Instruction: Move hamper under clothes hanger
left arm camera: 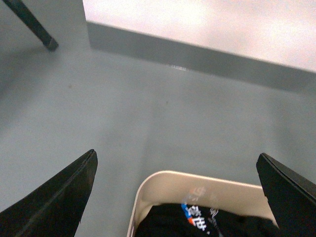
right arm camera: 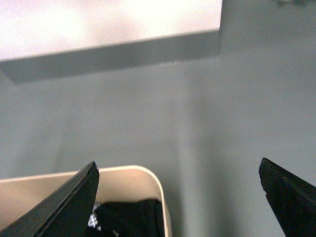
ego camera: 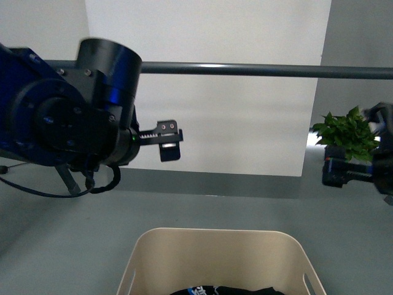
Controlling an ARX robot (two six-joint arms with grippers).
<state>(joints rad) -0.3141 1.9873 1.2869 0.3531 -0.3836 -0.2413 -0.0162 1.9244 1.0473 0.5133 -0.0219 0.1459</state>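
Left gripper [left arm camera: 175, 155]: fingers [left arm camera: 54, 197] spread wide, nothing between them. From the left wrist cam I see it held above the floor [left arm camera: 123, 108], w/ one rounded corner of the hamper [left arm camera: 144, 190] showing in the gap. Front cam shows the same gripper [ego camera: 169, 138] out ahead of the left arm [ego camera: 67, 117], raised, just below the bar.

Right gripper [right arm camera: 177, 164]: fingers [right arm camera: 59, 205] also spread wide, holding nothing. Another hamper corner [right arm camera: 157, 185] shows in its gap. On the front cam it sits at the right edge [ego camera: 344, 172], blurred; I cannot tell more from there.

Hamper [ego camera: 215, 246]: beige tub, upright on the grey floor, low centre of the front cam, short of the grey skirting [ego camera: 245, 183]. Slot handle visible near the rim. Dark garment [ego camera: 227, 290] w/ white and blue print lies inside.

Clothes hanger [ego camera: 258, 70]: horiz. bar runs across the front cam, higher in frame than the hamper. One leg foot [left arm camera: 34, 24] stands on the floor near the skirting. Whether the hamper sits directly beneath the bar, cannot tell.

Green plant [ego camera: 347, 132] stands at far right.
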